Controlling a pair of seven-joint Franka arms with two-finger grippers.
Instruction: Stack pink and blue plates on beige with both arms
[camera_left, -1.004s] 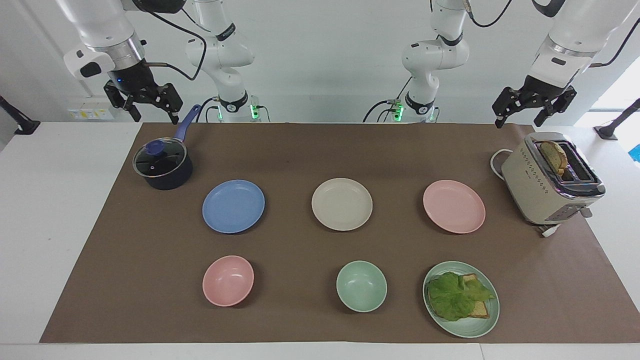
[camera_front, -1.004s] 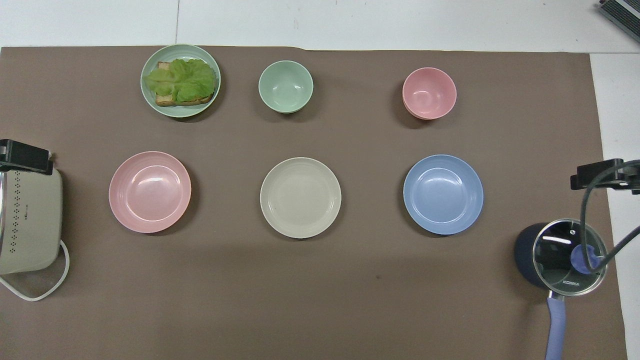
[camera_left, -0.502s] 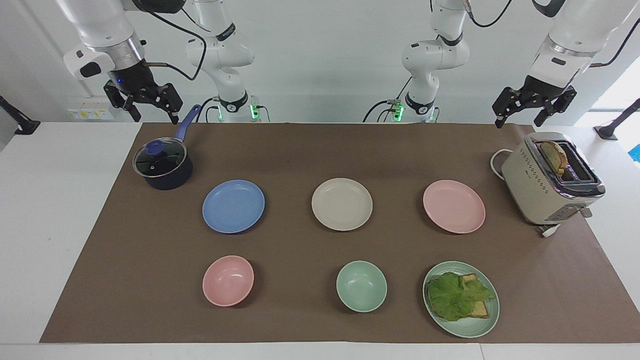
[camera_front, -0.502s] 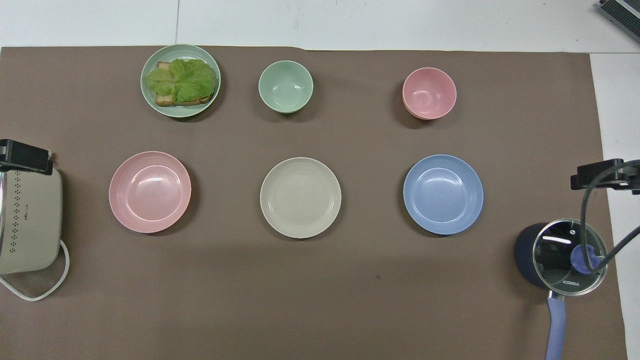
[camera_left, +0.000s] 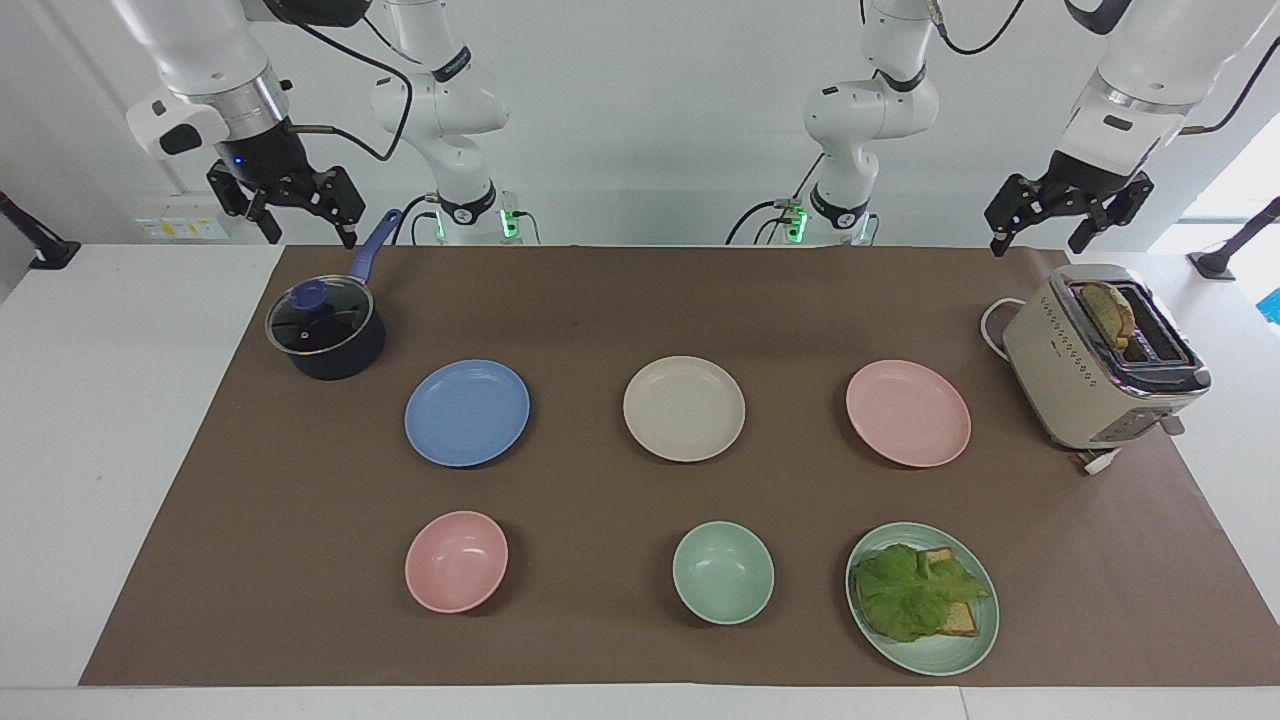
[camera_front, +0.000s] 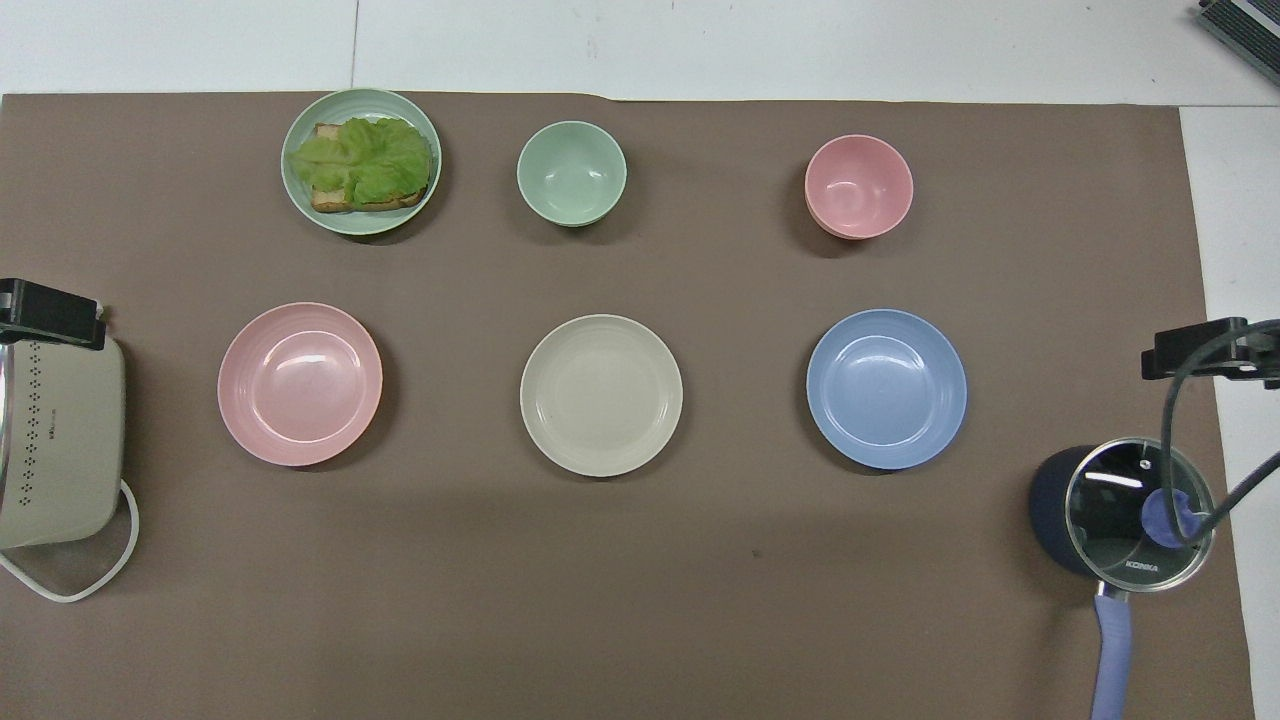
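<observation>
Left end effector (camera_left: 1066, 222) hangs raised, fingers spread, empty; right end effector (camera_left: 290, 213) likewise raised, spread, empty.

Probably lab: bench-mounted robot arms (camera_left: 440, 110)

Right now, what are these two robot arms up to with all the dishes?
Nothing is being handled at this moment. The blue plate, beige plate and pink plate lie apart in a row, none stacked. Both arms wait raised with open jaws: the right end effector is over the table's edge by the saucepan, the left end effector is up near the toaster. The job is stacking pink and blue on beige.
</observation>
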